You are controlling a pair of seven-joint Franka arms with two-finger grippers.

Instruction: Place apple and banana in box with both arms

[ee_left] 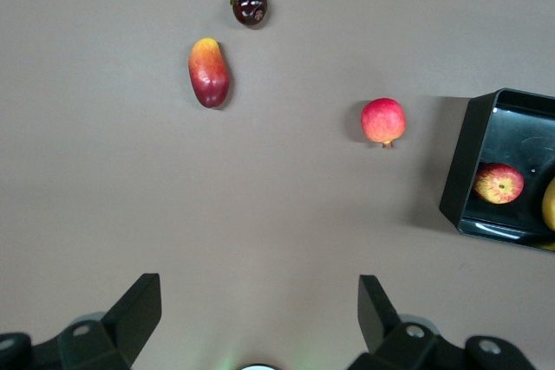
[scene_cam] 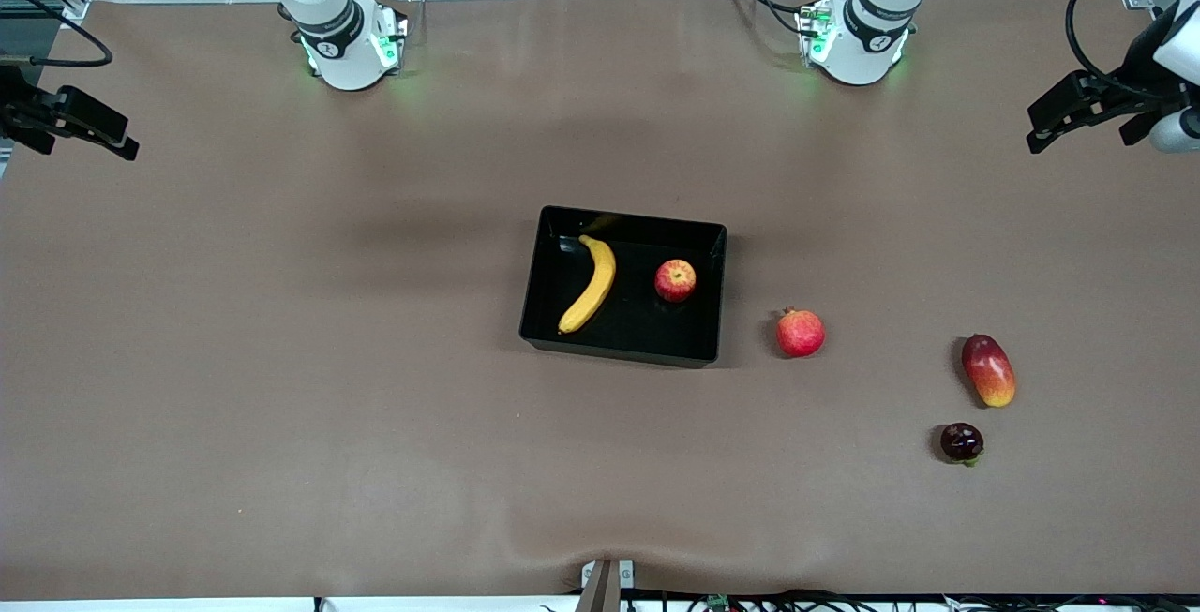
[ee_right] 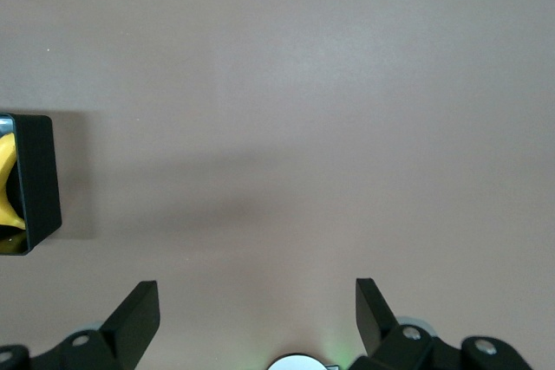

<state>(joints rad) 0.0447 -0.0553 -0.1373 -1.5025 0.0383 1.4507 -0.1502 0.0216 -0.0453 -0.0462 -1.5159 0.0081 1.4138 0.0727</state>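
Observation:
The black box (scene_cam: 623,348) sits in the middle of the table. Inside it, the yellow banana (scene_cam: 591,286) lies toward the right arm's end and the red apple (scene_cam: 675,280) toward the left arm's end. My left gripper (scene_cam: 1069,120) hangs open and empty over bare table at the left arm's end. In its wrist view, the left gripper (ee_left: 260,301) looks toward the box (ee_left: 460,171) with the apple (ee_left: 499,184) in it. My right gripper (scene_cam: 89,139) hangs open and empty over the right arm's end. The right wrist view has the right gripper (ee_right: 258,305) over bare table, with the box's wall (ee_right: 39,175) and a bit of banana (ee_right: 7,188) at its edge.
A pinkish-red round fruit with a crown tip (scene_cam: 800,333) lies beside the box toward the left arm's end. Farther that way lie a red-yellow mango (scene_cam: 989,370) and a small dark purple fruit (scene_cam: 962,442), nearer the front camera. Brown table spreads all around.

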